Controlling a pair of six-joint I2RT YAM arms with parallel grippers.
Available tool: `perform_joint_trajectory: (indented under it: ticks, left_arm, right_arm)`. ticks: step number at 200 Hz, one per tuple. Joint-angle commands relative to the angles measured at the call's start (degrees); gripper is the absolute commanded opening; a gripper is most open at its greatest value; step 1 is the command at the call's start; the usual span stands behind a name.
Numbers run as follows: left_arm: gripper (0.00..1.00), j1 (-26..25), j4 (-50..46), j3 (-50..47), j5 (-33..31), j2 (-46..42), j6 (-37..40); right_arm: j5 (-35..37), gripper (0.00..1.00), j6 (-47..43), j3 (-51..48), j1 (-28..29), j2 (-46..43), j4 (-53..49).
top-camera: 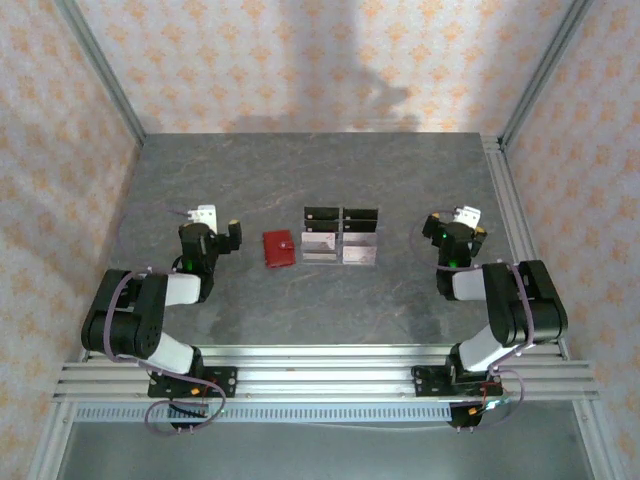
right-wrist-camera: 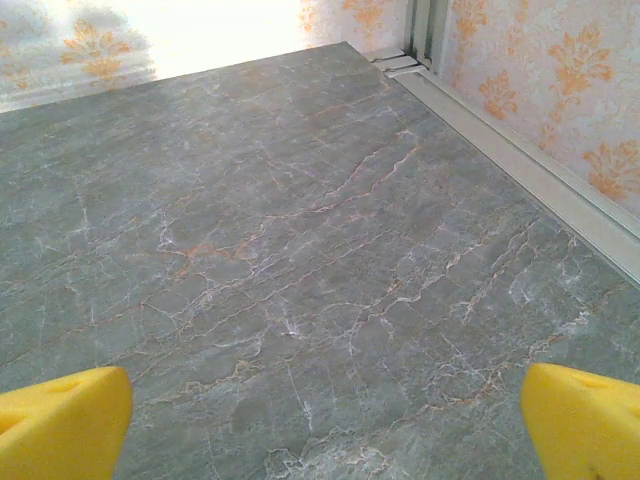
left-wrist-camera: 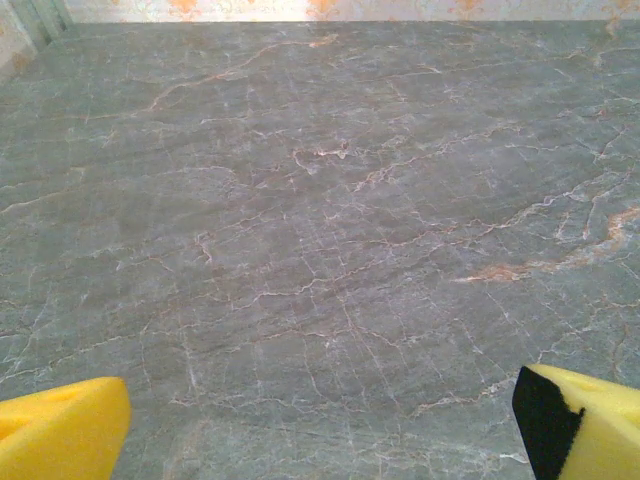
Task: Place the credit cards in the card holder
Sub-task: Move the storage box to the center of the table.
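- Two grippers, both wide open: the yellow fingers on your left gripper [left-wrist-camera: 320, 432] and your right gripper [right-wrist-camera: 322, 428] stand far apart, gripping nothing, over the grey marble table [left-wrist-camera: 330, 200]
- from the top camera, the card holder [top-camera: 279, 249] lies flat and folded shut on the table, red, between your left gripper and the clear stand [top-camera: 341, 216], just beside the stand's left edge
- the credit cards [top-camera: 321, 248] sit in the stand's rows, pale ones below black ones, apart from the card holder
- your right gripper is off to the stand's right, touching neither the stand nor the credit cards
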Motion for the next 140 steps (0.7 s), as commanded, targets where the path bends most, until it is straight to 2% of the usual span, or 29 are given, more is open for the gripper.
perform_joint_trajectory:
  ticks: [1,140]
  left_arm:
    - [1.00,0.4,-1.8,2.1,0.7,0.0,0.4]
    - [1.00,0.6,-3.0,2.8,-0.6,0.1,-0.4]
  right_arm:
    - [1.0,0.99,-1.4,-0.6,0.5,0.5,3.0]
    - [-1.4,0.99,-0.4,0.5,-0.8,0.4,0.8]
